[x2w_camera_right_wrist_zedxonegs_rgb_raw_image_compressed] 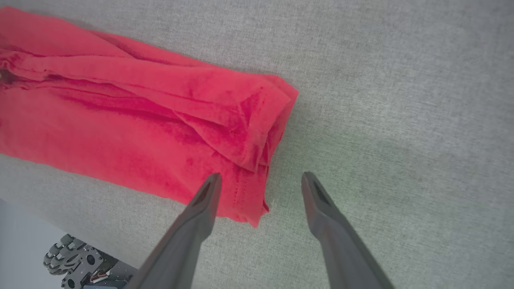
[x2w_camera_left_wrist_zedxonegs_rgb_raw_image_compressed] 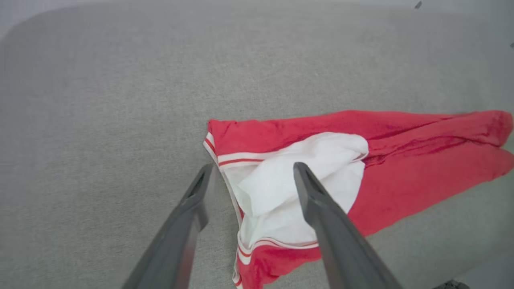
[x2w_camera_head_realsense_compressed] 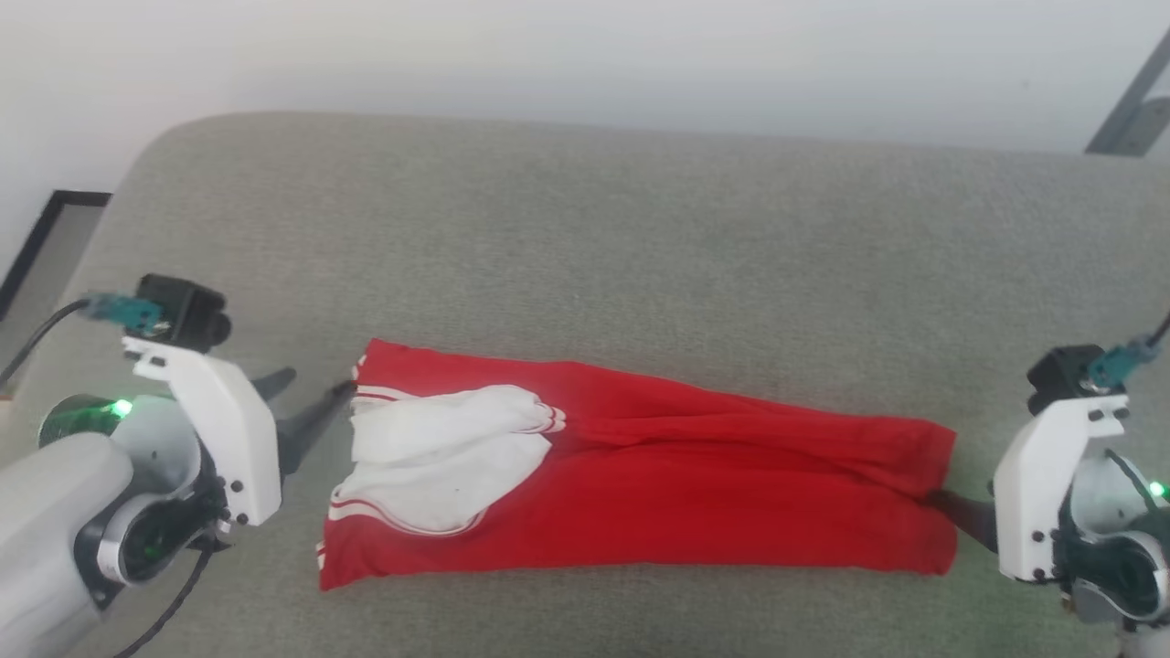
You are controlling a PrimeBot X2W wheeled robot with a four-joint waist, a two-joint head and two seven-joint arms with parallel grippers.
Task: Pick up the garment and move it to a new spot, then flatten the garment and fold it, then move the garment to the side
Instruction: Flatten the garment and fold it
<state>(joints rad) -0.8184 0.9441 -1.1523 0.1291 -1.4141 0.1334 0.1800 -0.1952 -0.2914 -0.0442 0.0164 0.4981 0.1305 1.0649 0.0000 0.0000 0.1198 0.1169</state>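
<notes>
Since both stand spread and empty, the left gripper [x2w_camera_left_wrist_zedxonegs_rgb_raw_image_compressed: 253, 168] at the white-sleeve end of the folded shirt [x2w_camera_head_realsense_compressed: 686, 484] and the right gripper [x2w_camera_right_wrist_zedxonegs_rgb_raw_image_compressed: 261, 176] at its hem end, I'd pinch all layers evenly before sliding it sideways over the grey cushion [x2w_camera_head_realsense_compressed: 585, 228] beneath it.

Home-like room, grey upholstered seat [x2w_camera_head_realsense_compressed: 640, 228]
</notes>
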